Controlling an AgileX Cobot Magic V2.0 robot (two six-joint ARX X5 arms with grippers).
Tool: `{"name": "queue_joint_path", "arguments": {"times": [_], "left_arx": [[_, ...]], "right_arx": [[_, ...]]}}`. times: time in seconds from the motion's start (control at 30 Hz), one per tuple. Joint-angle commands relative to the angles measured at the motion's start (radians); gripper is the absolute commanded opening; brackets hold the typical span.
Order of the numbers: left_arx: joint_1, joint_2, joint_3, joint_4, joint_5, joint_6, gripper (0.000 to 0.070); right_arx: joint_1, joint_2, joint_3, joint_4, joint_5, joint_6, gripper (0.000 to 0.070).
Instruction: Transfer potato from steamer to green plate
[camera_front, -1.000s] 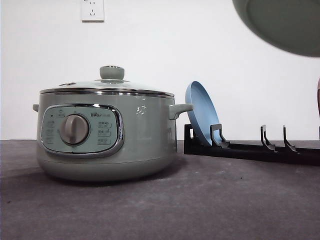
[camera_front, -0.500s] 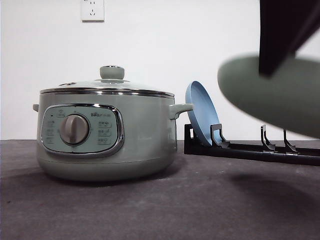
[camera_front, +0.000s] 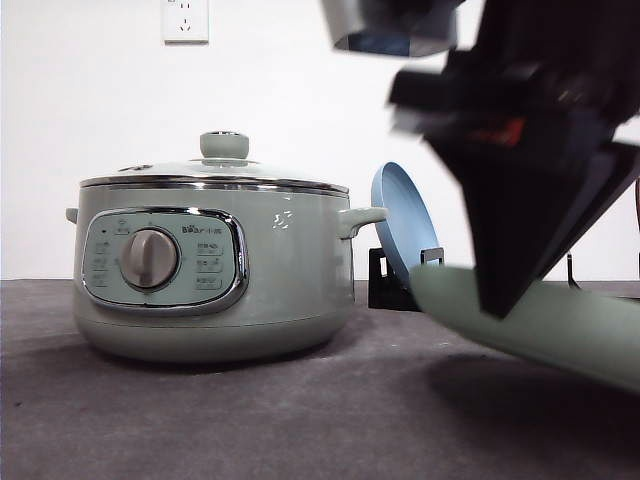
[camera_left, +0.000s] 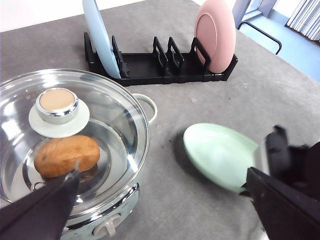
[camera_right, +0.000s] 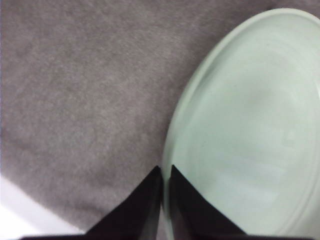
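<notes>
The steamer (camera_front: 215, 275) stands on the left of the table with its glass lid (camera_left: 65, 145) on. Through the lid I see the potato (camera_left: 66, 155) lying inside, under the lid knob (camera_left: 58, 102). My right gripper (camera_front: 497, 300) is shut on the rim of the green plate (camera_front: 545, 325), which hangs tilted just above the table, right of the steamer. The right wrist view has both fingers (camera_right: 150, 200) pinching the plate (camera_right: 250, 125) edge. My left gripper (camera_left: 162, 175) hovers open above the steamer's near side, and from there I see the plate (camera_left: 220, 155) beside the pot.
A black dish rack (camera_left: 160, 67) stands behind, holding a blue plate (camera_front: 400, 225) upright at its left end and a pink plate (camera_left: 215, 35) at its right end. Dark grey table (camera_front: 300, 410) stretches in front of the steamer. The table edge (camera_left: 260, 30) lies beyond the rack.
My right arm has come down from the upper right with the green plate, from high in the air to just above the table beside the steamer. The steamer has stayed put.
</notes>
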Motion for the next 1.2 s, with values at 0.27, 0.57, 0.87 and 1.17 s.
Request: {"name": "queue_joint_path", "arguments": {"times": [0.27,0.57,0.87,1.17], "left_arx": [[-0.006,0.01,0.024,0.003,0.008,-0.002,0.07],[-0.006,0.01,0.024,-0.012,0.008,-0.001,0.07],[-0.006,0.01,0.024,-0.012,0.008,-0.001,0.07],[-0.006,0.01,0.024,-0.012,0.008,-0.001,0.07]], "right_arx": [[0.014,0.134,0.008,0.083,-0.087,-0.003,0.0026],[-0.02,0.081,0.02,0.097,-0.21,-0.009,0.0411],[-0.176,-0.137,0.111,0.037,-0.337,-0.061,0.0487],[-0.472,-0.342,0.235,-0.018,-0.374,-0.204,0.0515]]}}
